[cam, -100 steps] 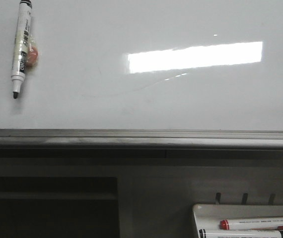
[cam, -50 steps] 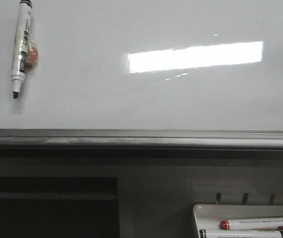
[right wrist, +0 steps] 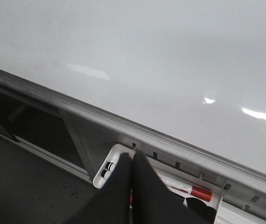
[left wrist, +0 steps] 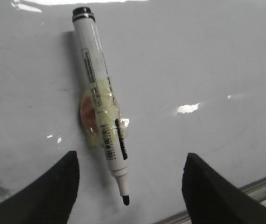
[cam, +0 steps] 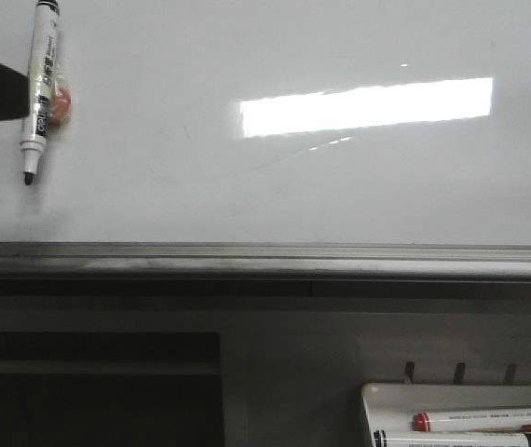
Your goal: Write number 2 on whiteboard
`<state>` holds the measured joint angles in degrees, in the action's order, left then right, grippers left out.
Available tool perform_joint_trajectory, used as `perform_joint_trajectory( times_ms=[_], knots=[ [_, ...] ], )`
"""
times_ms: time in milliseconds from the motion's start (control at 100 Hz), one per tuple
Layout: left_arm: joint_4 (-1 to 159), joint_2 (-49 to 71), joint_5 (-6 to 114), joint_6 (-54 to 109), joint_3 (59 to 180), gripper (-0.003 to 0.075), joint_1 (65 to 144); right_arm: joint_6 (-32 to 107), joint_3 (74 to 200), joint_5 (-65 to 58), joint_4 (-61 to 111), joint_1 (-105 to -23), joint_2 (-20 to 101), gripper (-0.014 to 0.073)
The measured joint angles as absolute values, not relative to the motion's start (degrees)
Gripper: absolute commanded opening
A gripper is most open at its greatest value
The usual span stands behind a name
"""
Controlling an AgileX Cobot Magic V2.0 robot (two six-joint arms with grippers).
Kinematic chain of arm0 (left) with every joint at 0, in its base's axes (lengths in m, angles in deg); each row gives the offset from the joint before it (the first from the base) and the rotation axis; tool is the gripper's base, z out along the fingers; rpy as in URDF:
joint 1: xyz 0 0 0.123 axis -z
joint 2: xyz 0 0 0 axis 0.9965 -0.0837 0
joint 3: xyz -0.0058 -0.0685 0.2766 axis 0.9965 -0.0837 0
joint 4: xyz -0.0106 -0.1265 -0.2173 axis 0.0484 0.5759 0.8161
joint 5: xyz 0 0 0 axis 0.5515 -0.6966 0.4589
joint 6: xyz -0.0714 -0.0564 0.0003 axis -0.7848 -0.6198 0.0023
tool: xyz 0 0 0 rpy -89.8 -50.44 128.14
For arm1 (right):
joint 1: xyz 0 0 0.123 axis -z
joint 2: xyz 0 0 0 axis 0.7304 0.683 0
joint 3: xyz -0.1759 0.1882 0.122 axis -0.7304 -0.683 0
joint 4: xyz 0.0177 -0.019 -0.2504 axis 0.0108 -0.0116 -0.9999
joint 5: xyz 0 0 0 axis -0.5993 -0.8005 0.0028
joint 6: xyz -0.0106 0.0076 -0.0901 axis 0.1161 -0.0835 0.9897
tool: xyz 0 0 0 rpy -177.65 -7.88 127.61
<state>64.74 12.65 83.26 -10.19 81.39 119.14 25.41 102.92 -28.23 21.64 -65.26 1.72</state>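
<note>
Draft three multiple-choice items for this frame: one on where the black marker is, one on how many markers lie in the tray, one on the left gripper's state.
1. Where is the black-tipped marker?
A. In the tray
B. Stuck on the whiteboard, upper left in the front view
C. Held by the right gripper

2. How many markers show in the marker tray in the front view?
A. None
B. Two
C. Five

3. How are the left gripper fingers set?
A. Spread wide, nothing held
B. Shut on the marker
C. Out of view

Key: 1 B, it hangs tip down on the board; 2 B, a red-capped one above a black-banded one; 3 A, both fingers flank the marker without touching.
</note>
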Motion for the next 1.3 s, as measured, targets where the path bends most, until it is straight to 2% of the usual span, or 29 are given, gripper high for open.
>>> perform_joint_trajectory(
  times_ms=[270,360,480,600,630,820,960,1040,1300],
  knots=[
    [67.42,3.1,88.96,-10.31,84.07,0.0434,119.14,25.55,102.92,-26.7,21.99,-65.26,1.72,-0.0071],
    [67.94,1.26,89.56,-10.31,85.01,0.0389,119.14,25.55,102.92,-26.44,22.11,-65.26,1.72,-0.0071],
    [69.52,-0.8,90.26,-10.31,85.28,0.0272,119.24,25.55,102.92,-26.44,22.11,-65.26,1.72,-0.0071],
    [71.09,-2.03,91.16,-10.31,85.48,0.0019,119.24,25.55,102.92,-26.44,22.13,-65.26,1.72,-0.0071],
    [71.1,-2.16,91.09,-10.31,85.48,-0.002,119.24,25.55,102.92,-26.44,22.13,-65.26,1.72,-0.0071],
    [70.17,-1.91,90.12,-10.41,85.48,-0.002,119.35,25.55,102.92,-26.44,24.02,-65.26,1.84,-0.0071],
    [63.2,1.54,84.27,-10.41,85.48,-0.002,119.91,26.2,102.92,-27.58,28.42,-65.26,1.94,-0.0051],
    [56.14,5.01,80.36,-10.41,85.48,-0.002,121.74,31.67,102.92,-28.68,33.22,-65.26,2.07,0.0016],
    [32.84,14.0,74.48,-10.41,84.96,-0.002,131.83,66.28,102.92,-34.4,60.97,-65.37,8.16,0.0286]
  ],
)
